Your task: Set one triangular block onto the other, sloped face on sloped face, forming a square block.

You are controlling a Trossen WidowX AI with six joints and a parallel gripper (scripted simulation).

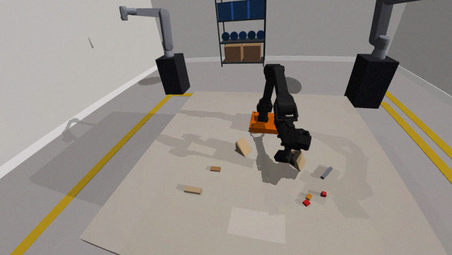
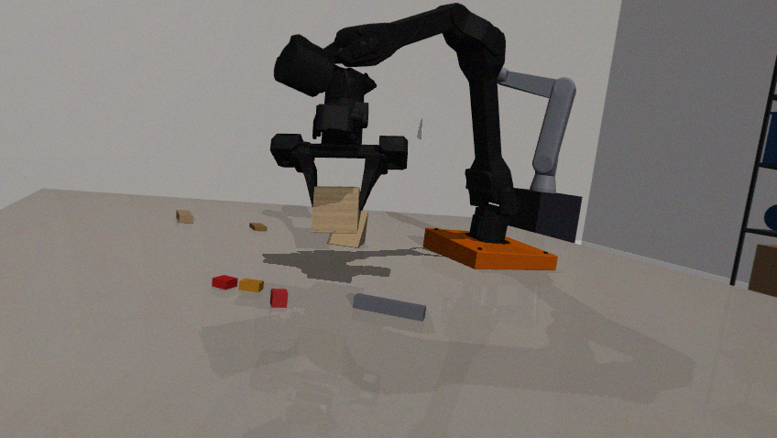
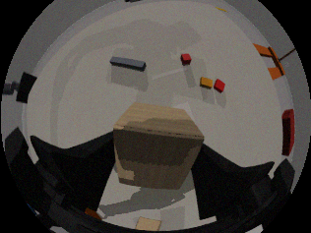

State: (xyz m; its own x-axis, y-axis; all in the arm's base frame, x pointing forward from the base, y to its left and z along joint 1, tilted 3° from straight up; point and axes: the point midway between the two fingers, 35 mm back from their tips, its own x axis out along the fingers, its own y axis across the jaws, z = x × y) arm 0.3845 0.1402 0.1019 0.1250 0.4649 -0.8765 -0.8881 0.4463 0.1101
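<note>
My gripper [image 2: 336,205] [image 3: 155,137] is shut on one triangular block [image 1: 299,160] [image 2: 335,210] [image 3: 155,151], its fingers on the block's two ends. The held block is in the air above the table, as its shadow lies apart below it. In the top view the gripper partly hides it. The other triangular block [image 1: 243,146] [image 2: 348,237] stands on the table to the left of the gripper in the top view, its sloped face showing. In the exterior view it is behind the held block and partly hidden. The two blocks are apart.
A grey bar [image 1: 326,172] [image 2: 388,306] [image 3: 128,63], two red cubes and an orange block [image 1: 308,196] [image 2: 251,285] [image 3: 206,83] lie on the table. Two flat wooden pieces, one brown [image 1: 215,169] and one tan [image 1: 193,189], lie to the left. The orange base [image 1: 261,129] [image 2: 511,261] carries my arm.
</note>
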